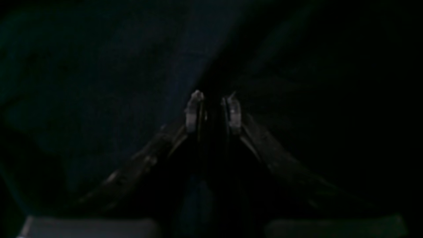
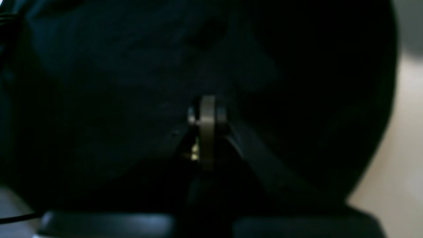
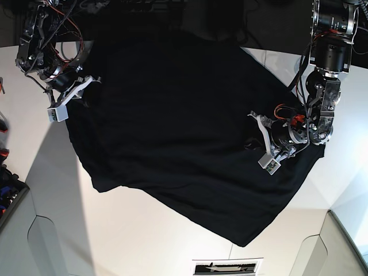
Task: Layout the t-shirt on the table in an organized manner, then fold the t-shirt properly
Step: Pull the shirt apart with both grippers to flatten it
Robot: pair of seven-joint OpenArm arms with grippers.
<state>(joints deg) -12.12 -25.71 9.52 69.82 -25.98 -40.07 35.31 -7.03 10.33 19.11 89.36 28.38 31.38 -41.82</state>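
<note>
The black t-shirt (image 3: 172,115) lies spread with its plain side up on the white table (image 3: 144,230), slanted, with one corner toward the front right. My left gripper (image 3: 253,144) hovers over its right part; the fingers (image 1: 195,105) stand close together with dark cloth (image 1: 99,82) below them. My right gripper (image 3: 81,95) is at the shirt's far left edge. Its fingers (image 2: 206,115) are pressed together over dark cloth (image 2: 115,66); whether cloth is pinched between them I cannot tell.
A dark bin with colourful items (image 3: 4,178) sits at the left edge. A printed label (image 3: 227,267) lies at the table's front edge. Arm bases and cables (image 3: 46,29) stand along the back.
</note>
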